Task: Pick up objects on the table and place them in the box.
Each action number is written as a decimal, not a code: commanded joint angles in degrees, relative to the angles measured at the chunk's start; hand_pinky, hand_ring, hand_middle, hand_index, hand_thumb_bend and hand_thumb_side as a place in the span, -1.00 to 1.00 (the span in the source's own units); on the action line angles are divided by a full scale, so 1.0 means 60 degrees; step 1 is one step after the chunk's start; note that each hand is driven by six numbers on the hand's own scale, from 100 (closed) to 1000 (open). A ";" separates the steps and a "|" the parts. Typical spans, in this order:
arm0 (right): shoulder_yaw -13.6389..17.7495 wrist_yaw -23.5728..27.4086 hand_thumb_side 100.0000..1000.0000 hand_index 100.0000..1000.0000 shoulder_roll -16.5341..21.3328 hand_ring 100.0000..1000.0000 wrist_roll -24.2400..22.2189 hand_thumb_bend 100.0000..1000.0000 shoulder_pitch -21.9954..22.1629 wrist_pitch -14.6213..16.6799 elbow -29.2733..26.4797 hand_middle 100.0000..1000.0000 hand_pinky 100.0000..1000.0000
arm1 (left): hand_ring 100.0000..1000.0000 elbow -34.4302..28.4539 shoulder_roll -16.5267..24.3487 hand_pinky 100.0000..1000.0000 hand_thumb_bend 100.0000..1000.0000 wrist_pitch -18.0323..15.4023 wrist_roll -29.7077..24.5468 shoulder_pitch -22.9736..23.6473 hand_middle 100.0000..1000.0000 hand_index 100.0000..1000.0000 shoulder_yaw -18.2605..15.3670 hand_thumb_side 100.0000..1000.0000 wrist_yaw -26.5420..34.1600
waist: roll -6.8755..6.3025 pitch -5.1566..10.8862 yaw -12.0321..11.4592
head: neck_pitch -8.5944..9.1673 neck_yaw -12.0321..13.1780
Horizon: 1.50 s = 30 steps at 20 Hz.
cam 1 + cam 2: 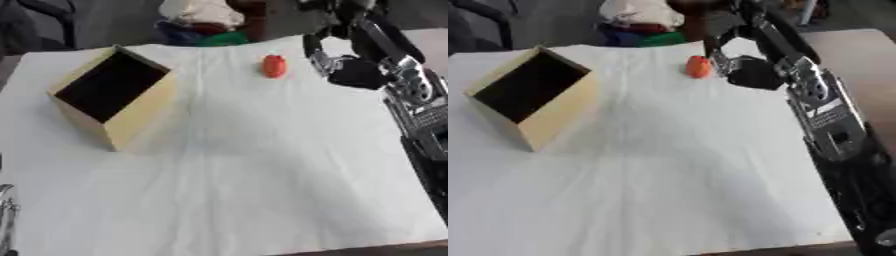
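A small orange-red object (274, 66) stands on the white cloth near the table's far edge. My right hand (346, 70) comes in from the upper right and hovers just to the right of it, not touching, fingers relaxed and holding nothing. The wooden box (140, 112) sits at the left of the table, upright, with its dark open mouth facing up. A silver part of my left hand (7, 212) shows at the lower left edge.
The white cloth (262, 175) covers the table. A heap of white, blue and green things (206, 22) lies past the far edge. My right forearm (824, 115) stretches along the table's right side.
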<state>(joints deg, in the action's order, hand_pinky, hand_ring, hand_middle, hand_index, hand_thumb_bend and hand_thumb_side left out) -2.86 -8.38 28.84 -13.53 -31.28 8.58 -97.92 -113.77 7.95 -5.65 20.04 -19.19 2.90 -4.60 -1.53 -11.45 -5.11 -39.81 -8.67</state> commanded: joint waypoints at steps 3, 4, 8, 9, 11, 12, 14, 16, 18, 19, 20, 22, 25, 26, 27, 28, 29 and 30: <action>0.0023 0.0152 -0.50 1.00 0.1071 0.94 -0.0120 -1.00 -0.0338 0.0263 -0.0166 0.64 0.24 | 0.17 -0.0137 0.0042 0.43 -1.00 -0.0009 -0.0088 -0.0152 0.18 0.74 0.0004 0.28 0.0034 | 0.0059 0.0155 -0.0141 | 0.0037 -0.0163; -0.0003 0.0184 -0.53 1.00 0.1272 0.94 -0.0195 -1.00 -0.0396 0.0339 -0.0112 0.65 0.26 | 0.17 -0.0137 0.0047 0.43 -1.00 -0.0010 -0.0108 -0.0172 0.18 0.74 0.0025 0.28 0.0044 | 0.0084 0.0149 -0.0204 | 0.0056 -0.0226; -0.0215 0.0603 -0.60 1.00 0.2102 0.98 -0.0629 -1.00 -0.0646 0.0549 0.0578 0.67 0.26 | 0.17 -0.0137 0.0078 0.43 -1.00 -0.0026 -0.0264 -0.0322 0.18 0.74 0.0178 0.28 0.0115 | 0.0214 0.0106 -0.0600 | 0.0146 -0.0606; -0.0232 0.0738 -0.64 1.00 0.2241 0.98 -0.0762 -1.00 -0.0722 0.0531 0.0797 0.67 0.27 | 0.17 -0.0137 0.0083 0.43 -1.00 -0.0034 -0.0309 -0.0368 0.18 0.74 0.0217 0.28 0.0140 | 0.0250 0.0092 -0.0700 | 0.0168 -0.0700; -0.0249 0.0963 -0.68 1.00 0.2550 0.98 -0.1032 -1.00 -0.0881 0.0408 0.1240 0.67 0.30 | 0.17 -0.0137 0.0092 0.43 -1.00 -0.0043 -0.0421 -0.0485 0.18 0.74 0.0325 0.28 0.0208 | 0.0342 0.0063 -0.0956 | 0.0220 -0.0936; -0.0266 0.0951 -0.80 1.00 0.2689 0.99 -0.1165 -1.00 -0.0965 0.0335 0.1456 0.68 0.33 | 0.17 -0.0137 0.0091 0.43 -1.00 -0.0044 -0.0486 -0.0541 0.18 0.75 0.0388 0.29 0.0247 | 0.0392 0.0047 -0.1094 | 0.0232 -0.1060; -0.0336 0.0773 -0.76 1.00 0.2924 1.00 -0.1431 -1.00 -0.1094 0.0128 0.1889 0.70 0.37 | 0.17 -0.0137 0.0081 0.43 -1.00 -0.0045 -0.0636 -0.0671 0.18 0.74 0.0529 0.28 0.0335 | 0.0489 0.0016 -0.1415 | 0.0294 -0.1280; -0.0435 0.0527 -0.78 1.00 0.3110 1.00 -0.1698 -1.00 -0.1164 -0.0112 0.2323 0.73 0.44 | 0.17 -0.0137 0.0080 0.43 -1.00 -0.0059 -0.0790 -0.0828 0.18 0.75 0.0664 0.28 0.0428 | 0.0570 -0.0008 -0.1735 | 0.0381 -0.1465; -0.0497 0.0247 -0.78 1.00 0.3216 1.00 -0.1983 -1.00 -0.1218 -0.0370 0.2787 0.74 0.47 | 0.17 -0.0137 0.0068 0.43 -1.00 -0.0086 -0.0947 -0.0967 0.18 0.75 0.0772 0.28 0.0505 | 0.0628 -0.0025 -0.2012 | 0.0443 -0.1645; -0.0499 0.0106 -0.78 1.00 0.3239 1.00 -0.2126 -1.00 -0.1253 -0.0477 0.3018 0.75 0.48 | 0.17 -0.0137 0.0051 0.43 -1.00 -0.0094 -0.1003 -0.1013 0.18 0.75 0.0805 0.28 0.0538 | 0.0647 -0.0030 -0.2106 | 0.0455 -0.1721; -0.0484 -0.0038 -0.78 1.00 0.3267 1.00 -0.2269 -1.00 -0.1271 -0.0566 0.3252 0.76 0.51 | 0.17 -0.0137 0.0043 0.43 -1.00 -0.0099 -0.1048 -0.1051 0.18 0.75 0.0830 0.28 0.0566 | 0.0669 -0.0039 -0.2199 | 0.0467 -0.1808; -0.0408 -0.0323 -0.67 1.00 0.3371 1.00 -0.2555 -1.00 -0.1263 -0.0794 0.3717 0.78 0.58 | 0.17 -0.0137 0.0037 0.43 -1.00 -0.0103 -0.1124 -0.1108 0.18 0.75 0.0874 0.28 0.0611 | 0.0712 -0.0060 -0.2373 | 0.0483 -0.1976; -0.0251 -0.0735 -0.57 1.00 0.3584 1.00 -0.2728 -1.00 -0.1231 -0.1140 0.4386 0.79 0.65 | 0.17 -0.0137 0.0034 0.43 -1.00 -0.0100 -0.1195 -0.1164 0.18 0.75 0.0915 0.28 0.0648 | 0.0749 -0.0094 -0.2561 | 0.0503 -0.2210; -0.0216 -0.0874 -0.54 1.00 0.3644 1.00 -0.2658 -1.00 -0.1225 -0.1226 0.4611 0.80 0.68 | 0.17 -0.0137 0.0033 0.43 -1.00 -0.0102 -0.1207 -0.1181 0.18 0.75 0.0918 0.28 0.0654 | 0.0759 -0.0104 -0.2607 | 0.0504 -0.2283; -0.0196 -0.1014 -0.54 1.00 0.3688 1.00 -0.2552 -1.00 -0.1227 -0.1282 0.4839 0.80 0.69 | 0.17 -0.0137 0.0029 0.43 -1.00 -0.0104 -0.1213 -0.1196 0.18 0.75 0.0920 0.28 0.0661 | 0.0767 -0.0113 -0.2647 | 0.0509 -0.2348; -0.0206 -0.1146 -0.52 1.00 0.3724 1.00 -0.2436 -1.00 -0.1232 -0.1298 0.5054 0.80 0.73 | 0.17 -0.0137 0.0025 0.43 -1.00 -0.0106 -0.1219 -0.1207 0.18 0.75 0.0922 0.28 0.0665 | 0.0775 -0.0123 -0.2674 | 0.0515 -0.2401; -0.0231 -0.1271 -0.51 1.00 0.3752 1.00 -0.2320 -1.00 -0.1236 -0.1298 0.5257 0.80 0.74 | 0.17 -0.0137 0.0022 0.43 -1.00 -0.0106 -0.1224 -0.1215 0.18 0.75 0.0925 0.28 0.0664 | 0.0782 -0.0134 -0.2695 | 0.0525 -0.2449; -0.0255 -0.1395 -0.53 0.99 0.3765 1.00 -0.2200 -1.00 -0.1246 -0.1278 0.5458 0.81 0.75 | 0.17 -0.0137 0.0016 0.43 -1.00 -0.0105 -0.1229 -0.1222 0.18 0.75 0.0929 0.28 0.0663 | 0.0786 -0.0147 -0.2708 | 0.0536 -0.2493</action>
<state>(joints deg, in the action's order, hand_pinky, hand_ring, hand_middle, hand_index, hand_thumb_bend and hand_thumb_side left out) -5.03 -15.63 48.71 -27.49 -37.80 1.04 -66.16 -113.77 7.95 -6.23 12.89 -25.65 8.29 -0.77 3.30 -13.16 -21.32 -37.20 -23.13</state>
